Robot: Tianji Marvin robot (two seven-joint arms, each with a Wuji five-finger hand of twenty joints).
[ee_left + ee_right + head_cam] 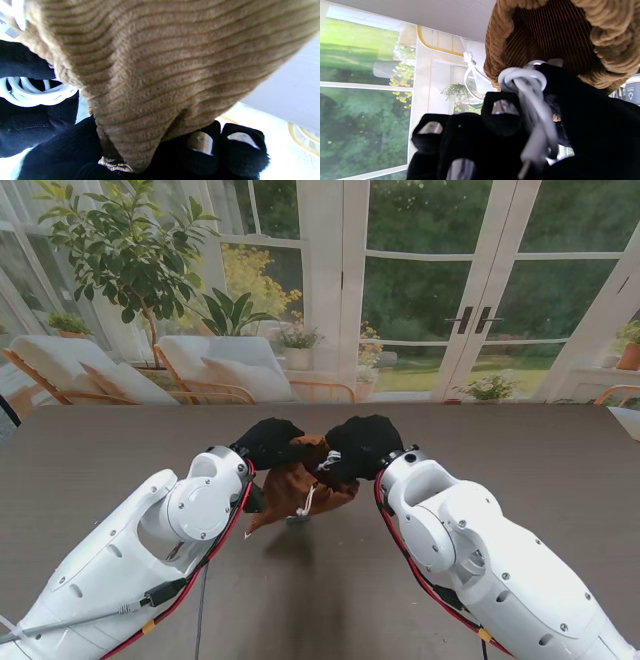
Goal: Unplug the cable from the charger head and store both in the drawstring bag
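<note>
Corduroy fills your left wrist view: the brown drawstring bag (165, 75) hangs right across the lens, and the black-gloved left hand (140, 157) has its fingers (202, 147) closed on the bag's cloth, so count that hand as holding the bag. From the stand camera you see the same hand (268, 442) at the left side of the bag (295, 485), with the bag lifted off the dark table (120, 445) and casting a shadow beneath it; a white drawstring (307, 502) dangles from the bag's lower edge. Moving right from the bag, your right hand (360, 446) sits against the bag's right side, touching the cloth. In the right wrist view that hand (495, 140) grips a bundled white cable (530, 100), its loops pinched between the gloved fingers (502, 112), and the coil sits right at the open mouth of the bag (570, 42), whose ribbed inside you can look into. A cable plug end (532, 150) hangs from the bundle, nearer to the wrist than the bag. The knotted drawstring (470, 65) hangs beside the bag's rim. You cannot make out the charger head in any view, so I cannot tell you where it is.
</note>
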